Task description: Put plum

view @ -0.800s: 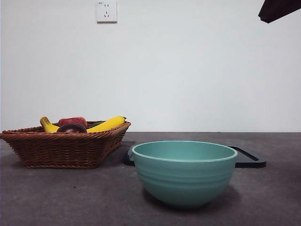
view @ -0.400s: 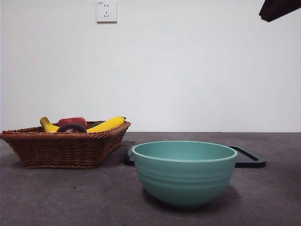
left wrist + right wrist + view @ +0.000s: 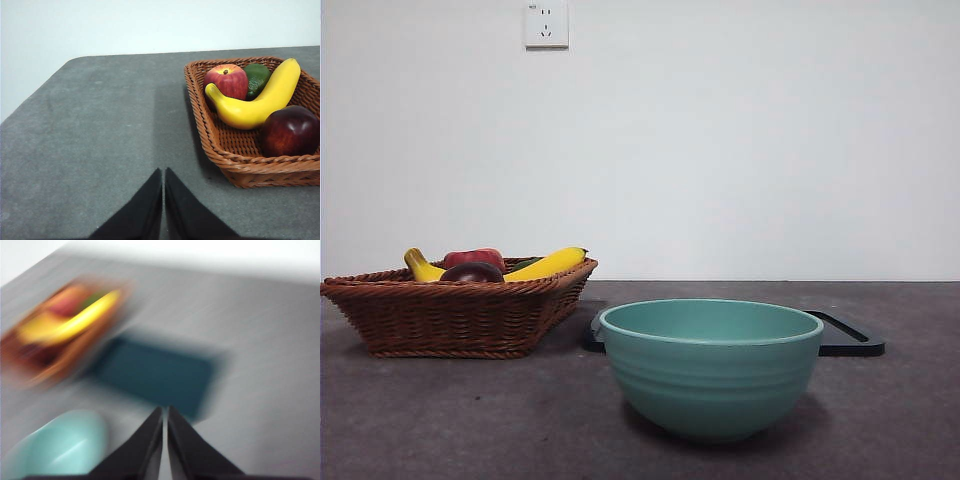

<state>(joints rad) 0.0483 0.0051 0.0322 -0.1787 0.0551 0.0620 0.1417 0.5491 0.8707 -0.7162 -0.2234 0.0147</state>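
Note:
The plum (image 3: 472, 272), dark maroon and glossy, lies in the wicker basket (image 3: 460, 310) at the left; it also shows in the left wrist view (image 3: 290, 131). My left gripper (image 3: 163, 172) is shut and empty, above bare table beside the basket (image 3: 220, 150). My right gripper (image 3: 164, 410) is shut and empty, high over the table; its view is blurred by motion. Neither arm shows in the front view.
The basket also holds a red apple (image 3: 226, 80), a banana (image 3: 255, 102) and a green fruit (image 3: 257, 77). A teal bowl (image 3: 711, 365) stands at the front centre, with a dark tray (image 3: 850, 338) behind it. The blurred right wrist view shows the tray (image 3: 155, 375) and bowl (image 3: 60, 445).
The black arm tip at the top right corner of the front view has moved out of sight. The fruit, bowl and tray have not moved.

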